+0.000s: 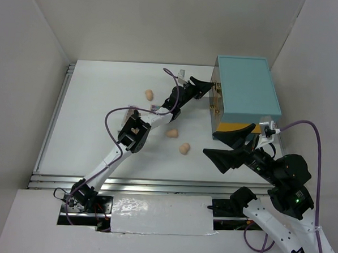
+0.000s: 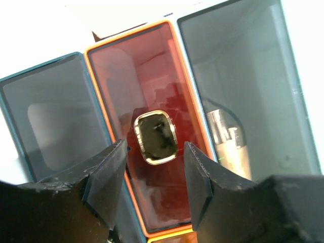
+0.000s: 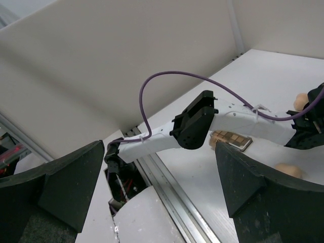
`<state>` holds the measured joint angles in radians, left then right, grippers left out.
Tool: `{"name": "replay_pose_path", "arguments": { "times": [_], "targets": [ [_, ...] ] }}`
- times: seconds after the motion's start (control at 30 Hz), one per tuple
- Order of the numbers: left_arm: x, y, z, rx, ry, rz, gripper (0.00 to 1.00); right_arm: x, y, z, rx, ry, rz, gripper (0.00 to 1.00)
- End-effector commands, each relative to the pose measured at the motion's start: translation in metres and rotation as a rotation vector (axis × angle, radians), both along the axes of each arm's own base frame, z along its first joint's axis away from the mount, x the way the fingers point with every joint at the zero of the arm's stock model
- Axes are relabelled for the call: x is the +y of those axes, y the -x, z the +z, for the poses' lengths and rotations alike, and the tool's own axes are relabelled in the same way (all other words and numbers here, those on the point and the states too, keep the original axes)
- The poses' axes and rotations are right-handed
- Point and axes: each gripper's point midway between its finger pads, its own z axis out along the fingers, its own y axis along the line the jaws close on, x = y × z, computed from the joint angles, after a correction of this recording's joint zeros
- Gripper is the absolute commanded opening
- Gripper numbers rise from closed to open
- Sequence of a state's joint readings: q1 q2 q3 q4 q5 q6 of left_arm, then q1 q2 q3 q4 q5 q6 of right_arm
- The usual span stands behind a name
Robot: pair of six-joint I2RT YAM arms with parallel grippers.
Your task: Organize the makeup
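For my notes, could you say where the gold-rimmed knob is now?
In the left wrist view, the gold-rimmed knob sits on the front of the orange middle compartment, left of the compartment holding the gold tube.

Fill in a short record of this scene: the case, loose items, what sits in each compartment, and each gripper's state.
Case: teal case, far right of the table
Loose on table: three peach sponges
Orange compartment: gold-rimmed knob on its front
Teal compartment beside it: gold tube
Left gripper: open, in front of the orange compartment
Right gripper: open, holding nothing
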<state>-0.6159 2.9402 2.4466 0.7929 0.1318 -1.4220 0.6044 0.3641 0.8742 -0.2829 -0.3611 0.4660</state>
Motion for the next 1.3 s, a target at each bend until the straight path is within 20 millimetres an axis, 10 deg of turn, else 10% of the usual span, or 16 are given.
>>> {"name": "replay_pose_path", "arguments": {
  "times": [0.0,0.73,1.27],
  "targets": [
    [-0.004,0.009,0.029,-0.093,0.068,0.001,0.61,0.005,-0.002,0.005,-0.037,-0.002,0.020,0.98],
    [0.032,0.011,0.066,-0.208,0.073,0.052,0.14,0.009,-0.006,-0.001,-0.029,0.015,0.025,0.97],
    [0.122,0.011,0.087,-0.207,0.033,0.136,0.18,0.011,-0.008,-0.004,-0.029,0.032,0.026,0.95]
  ]
}}
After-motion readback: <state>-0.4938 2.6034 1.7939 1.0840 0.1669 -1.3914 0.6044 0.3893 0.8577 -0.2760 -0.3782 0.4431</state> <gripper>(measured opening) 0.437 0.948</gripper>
